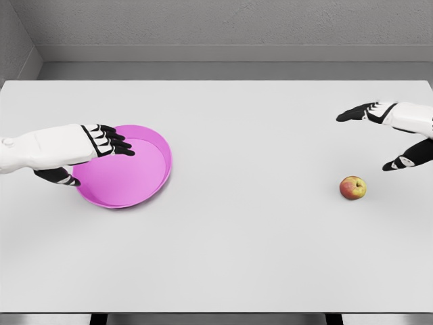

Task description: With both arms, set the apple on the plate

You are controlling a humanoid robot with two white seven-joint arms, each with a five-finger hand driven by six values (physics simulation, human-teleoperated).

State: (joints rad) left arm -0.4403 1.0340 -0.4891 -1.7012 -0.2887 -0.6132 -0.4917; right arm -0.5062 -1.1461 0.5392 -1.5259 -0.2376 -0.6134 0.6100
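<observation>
While the apple (352, 187) is sitting on the white bench (243, 250), well apart from the plate (135, 177) and far off to its right, neither hand is touching it. The plate, a pink dish with a raised rim, is lying flat on the bench with nothing inside it. The left hand (101, 143) is reaching over the plate's left edge, its fingers (119, 143) stretching straight out and lying close together above the rim, while the thumb is hanging down at the plate's left side; it is gripping nothing. The right hand (396, 132) is hovering far to the right of the plate, just above and to the right of the apple, with its fingers (355, 114) pointing back toward the plate and its thumb spreading well apart below them, holding nothing.
</observation>
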